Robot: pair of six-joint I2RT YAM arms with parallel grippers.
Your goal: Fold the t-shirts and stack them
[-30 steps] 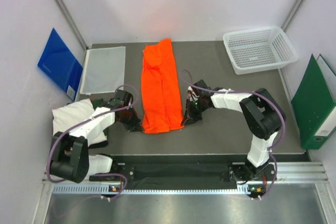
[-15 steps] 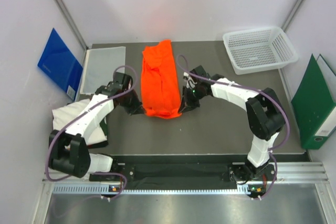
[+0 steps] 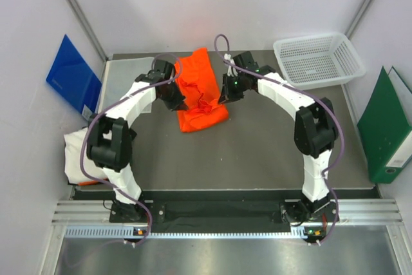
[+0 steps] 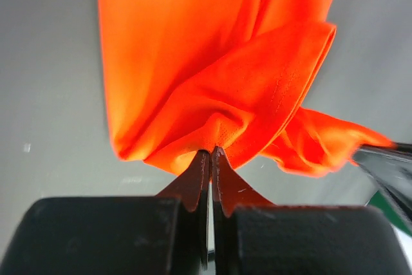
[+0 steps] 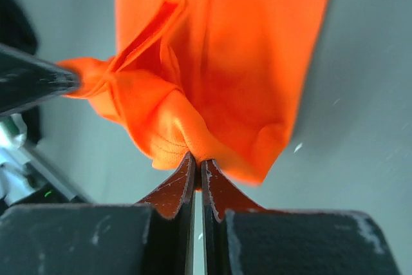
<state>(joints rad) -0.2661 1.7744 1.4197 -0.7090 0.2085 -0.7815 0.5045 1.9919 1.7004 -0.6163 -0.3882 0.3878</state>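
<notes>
orange t-shirt (image 3: 201, 88): lies lengthwise at the far middle of the table (image 3: 257, 152), narrowed into a long strip; its near end is raised and bunched between the two grippers.
left gripper (image 3: 182, 103): closed on the left corner of the orange t-shirt's near end; in the left wrist view the two fingertips (image 4: 210, 159) meet with a pinch of orange cloth (image 4: 212, 69) between them, and the fabric fans out in folds from that point.
right gripper (image 3: 223, 98): closed on the right corner of the same end; in the right wrist view the tips (image 5: 196, 162) are pressed together on a rumpled fold of the cloth (image 5: 225, 49).
arms: both reach far forward and bend inward, their wrists on either side of the orange t-shirt.
white t-shirt (image 3: 76, 154): folded flat on a stack at the near left edge of the table, well apart from the orange one, partly hidden by the left arm.
basket (image 3: 318, 61): white mesh, far right corner.
plastic sheet (image 3: 125, 80): clear, flat at the far left.
blue folder (image 3: 72, 76): leaning on the left wall.
green folder (image 3: 385, 127): standing by the right wall.
</notes>
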